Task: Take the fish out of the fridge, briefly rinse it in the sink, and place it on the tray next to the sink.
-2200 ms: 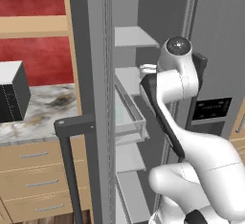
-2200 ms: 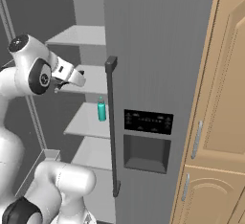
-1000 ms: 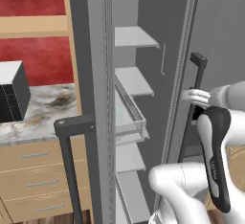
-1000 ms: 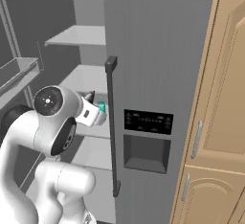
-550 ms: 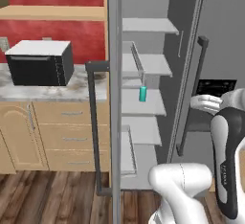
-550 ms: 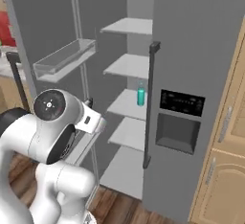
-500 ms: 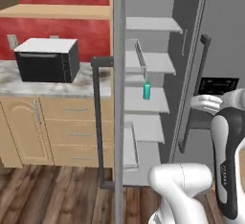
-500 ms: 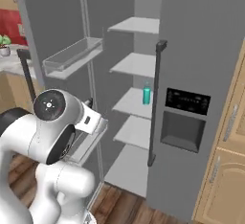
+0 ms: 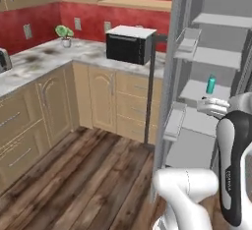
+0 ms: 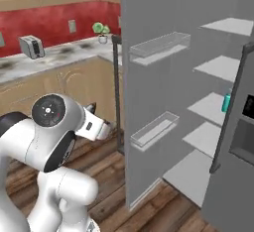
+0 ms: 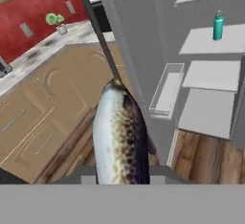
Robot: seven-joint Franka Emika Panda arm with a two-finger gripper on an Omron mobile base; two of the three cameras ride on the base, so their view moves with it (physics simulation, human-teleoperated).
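Note:
The fish, speckled dark grey with a pale side, sticks up from between my fingers in the hand view, so my gripper is shut on it. From the left base view the hand sits in front of the fridge shelves. It is held close to the arm in the right base view. The grey fridge stands open, its door with clear bins swung out and white shelves mostly bare. The sink and the tray are out of view.
A teal bottle stands on a middle fridge shelf. A black microwave, a small potted plant and a toaster sit on the marble counter over tan cabinets. Wooden floor lies open to the left.
The whole picture has swung left as the base turned away from the fridge, bringing the corner counter, plant and toaster into view. The arm stays folded in with the fish.

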